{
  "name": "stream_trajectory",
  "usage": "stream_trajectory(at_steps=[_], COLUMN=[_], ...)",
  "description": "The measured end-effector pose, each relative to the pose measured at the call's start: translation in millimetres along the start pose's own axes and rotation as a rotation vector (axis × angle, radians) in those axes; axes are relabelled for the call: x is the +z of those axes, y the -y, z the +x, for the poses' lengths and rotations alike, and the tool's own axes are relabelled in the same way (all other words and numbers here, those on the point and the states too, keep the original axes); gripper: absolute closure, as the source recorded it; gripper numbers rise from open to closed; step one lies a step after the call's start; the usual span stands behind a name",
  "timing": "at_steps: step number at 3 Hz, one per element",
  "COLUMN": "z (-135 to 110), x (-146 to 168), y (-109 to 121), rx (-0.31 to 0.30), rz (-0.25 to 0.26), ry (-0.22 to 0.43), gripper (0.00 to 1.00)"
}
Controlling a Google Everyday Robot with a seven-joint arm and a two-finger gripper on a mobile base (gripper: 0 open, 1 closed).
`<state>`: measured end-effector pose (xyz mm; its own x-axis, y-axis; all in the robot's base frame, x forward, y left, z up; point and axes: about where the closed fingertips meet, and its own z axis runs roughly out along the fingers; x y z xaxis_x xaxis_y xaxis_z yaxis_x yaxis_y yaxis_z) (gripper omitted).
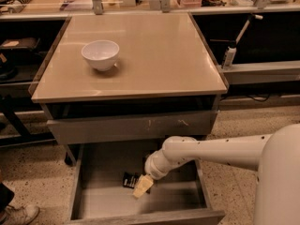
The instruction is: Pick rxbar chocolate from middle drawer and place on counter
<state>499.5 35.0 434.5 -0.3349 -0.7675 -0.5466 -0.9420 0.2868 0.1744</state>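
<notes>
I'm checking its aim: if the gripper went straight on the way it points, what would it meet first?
Probably the bar, lying in the drawer just past the gripper. Depth is unclear, so it might instead meet the floor beside it.

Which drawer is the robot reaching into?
The lower, wide-open drawer: the gripper is inside, by the black bar. The scuffed drawer above is barely out.
</notes>
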Motion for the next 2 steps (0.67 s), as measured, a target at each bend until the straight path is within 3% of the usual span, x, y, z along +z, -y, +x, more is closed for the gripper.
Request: stream_trajectory(at_steps=[1,2], z=[4,12], x=[17,47], y=[-5,-8], rx=[-0.007,-0.002], rz=[-0.029,-0.026], ry=[-0.001,-0.023], gripper=[0.0,0.0])
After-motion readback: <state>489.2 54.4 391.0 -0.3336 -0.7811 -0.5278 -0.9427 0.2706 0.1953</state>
